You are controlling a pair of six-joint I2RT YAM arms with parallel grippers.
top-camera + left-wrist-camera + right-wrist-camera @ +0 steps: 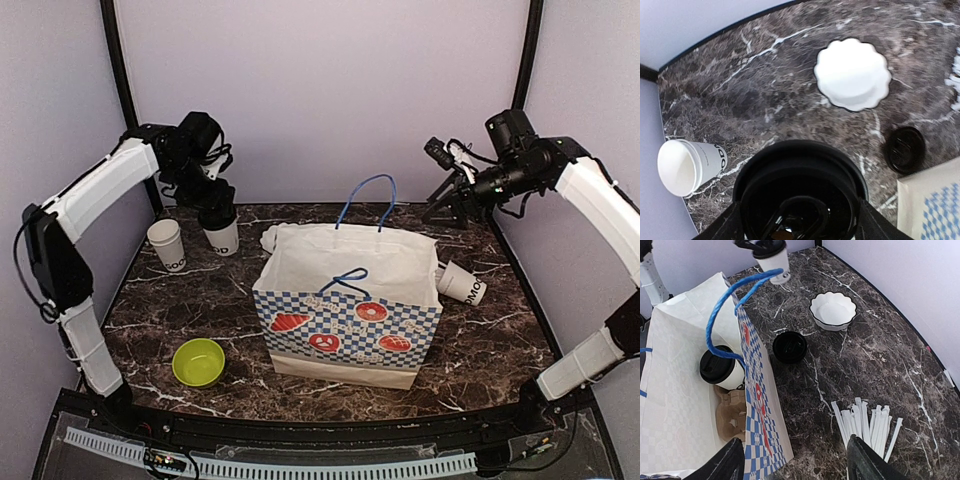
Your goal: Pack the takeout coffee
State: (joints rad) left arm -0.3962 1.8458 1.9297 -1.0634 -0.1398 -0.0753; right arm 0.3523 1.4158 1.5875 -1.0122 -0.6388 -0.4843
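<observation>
The fingers [724, 226] clasp a black-lidded cup [800, 175].

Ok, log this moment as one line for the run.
left gripper: shut on lidded cup | right gripper: open, raised | bag: second lidded cup inside | loose lid: on table

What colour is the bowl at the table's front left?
Lime green; the bowl shows best in the top external view.

Soft, even overhead light fills all three views, leaving only faint shadows on the marble worktop [500, 330] beside the paper bag [345, 280]. In the left wrist view the lidded coffee cup [800, 200] looms dark and blurred, and the scalloped bowl [852, 74] is nearly washed out.
</observation>
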